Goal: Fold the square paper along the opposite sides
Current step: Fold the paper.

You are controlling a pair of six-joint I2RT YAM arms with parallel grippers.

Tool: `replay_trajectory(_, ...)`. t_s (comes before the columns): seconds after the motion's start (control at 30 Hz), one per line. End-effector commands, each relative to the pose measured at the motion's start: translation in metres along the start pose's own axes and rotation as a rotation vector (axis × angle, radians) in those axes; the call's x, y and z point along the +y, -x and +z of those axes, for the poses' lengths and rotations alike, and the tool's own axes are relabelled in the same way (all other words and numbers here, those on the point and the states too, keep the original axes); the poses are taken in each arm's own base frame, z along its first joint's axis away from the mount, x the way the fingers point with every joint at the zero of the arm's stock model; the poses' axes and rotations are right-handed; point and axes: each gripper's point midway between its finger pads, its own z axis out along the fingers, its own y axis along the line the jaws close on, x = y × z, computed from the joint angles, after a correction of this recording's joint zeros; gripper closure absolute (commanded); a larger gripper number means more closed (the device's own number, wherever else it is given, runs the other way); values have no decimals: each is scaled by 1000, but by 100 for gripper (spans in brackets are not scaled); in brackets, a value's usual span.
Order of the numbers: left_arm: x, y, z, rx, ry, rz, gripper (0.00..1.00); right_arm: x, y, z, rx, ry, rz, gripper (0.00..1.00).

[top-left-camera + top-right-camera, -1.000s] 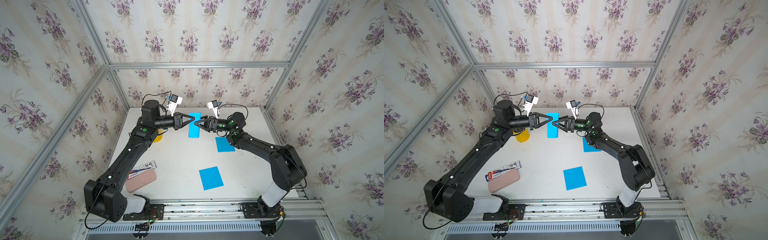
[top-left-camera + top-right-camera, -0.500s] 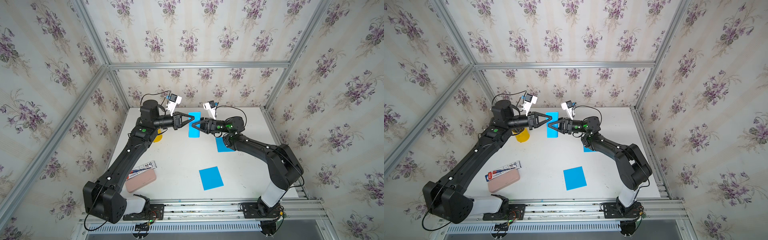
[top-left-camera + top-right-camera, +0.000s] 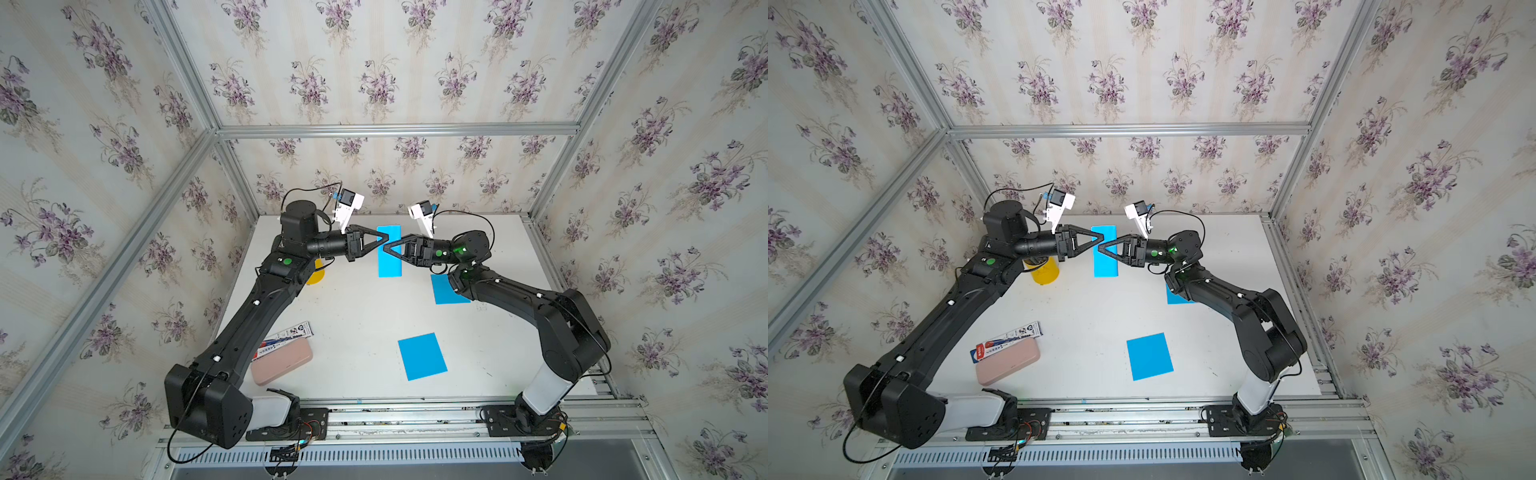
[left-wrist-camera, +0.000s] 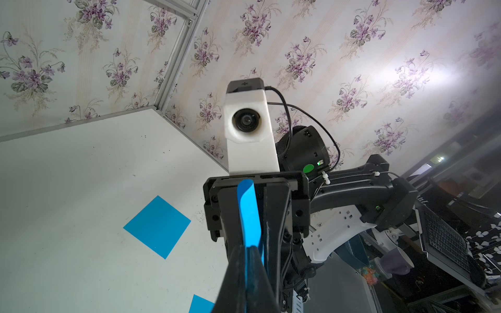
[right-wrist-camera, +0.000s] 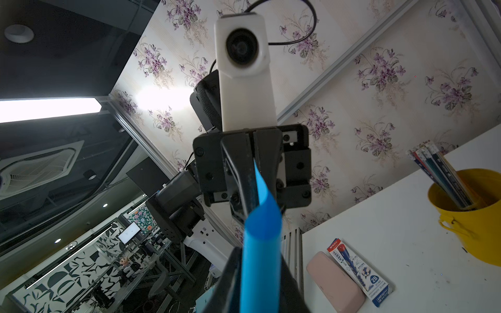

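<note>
Paper (image 3: 388, 268) (image 3: 1104, 268) folded to a narrow blue rectangle sits just above the centre in both top views. It spans between the left hand (image 3: 387, 237) and the right hand (image 3: 385, 249), whose tips meet over it from either side. From above it reads as flat. In the wrist views the paper (image 4: 248, 214) (image 5: 261, 244) shows edge-on, curled into a loose loop.

The left hand is clenched on one end. The right hand's fingers (image 4: 276, 211) flank the loop with a sliver of gap, and I cannot tell whether they pinch it.

A yellow cup (image 3: 1044, 270) stands at centre left. In a top view the cup (image 3: 314, 277) is mostly behind the left arm. Only the right wrist view shows the pencils (image 5: 439, 173) standing in it.

The paper is close to the rear edge of the worktop (image 3: 353, 307). Bare white surface runs from there down to the lower-centre sheet (image 3: 422, 356).

Count:
- Three blue sheets: one held and two flat, the second flat sheet (image 3: 442, 291) partly under the right arm.
- One cup.
- One pink case (image 3: 282, 362) lying against one pencil box (image 3: 286, 336), lower left.
</note>
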Motion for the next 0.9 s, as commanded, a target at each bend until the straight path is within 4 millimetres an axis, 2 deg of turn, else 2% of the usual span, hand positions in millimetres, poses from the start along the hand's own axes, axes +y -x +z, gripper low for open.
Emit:
replay_trajectory(0.0,-2,3,-2,-7,4,39,100,2,-1,-1,7,14,-25,74)
replay_trajectory(0.2,-4,3,-4,-3,12,52,100,-2,-1,-10,-1,-5,-17,59)
replay_trajectory(0.3,-3,2,-5,5,19,59,100,-1,-2,-14,-4,-11,-15,57)
replay_trajectory(0.77,0,1,-8,9,36,62,100,1,-7,-16,4,-10,-9,82)
replay_trajectory(0.8,1,1,-8,10,40,62,100,-6,2,-28,-19,-37,-15,83)
replay_trajectory(0.87,2,1,-9,9,42,62,100,-6,3,-28,-21,-38,-15,85)
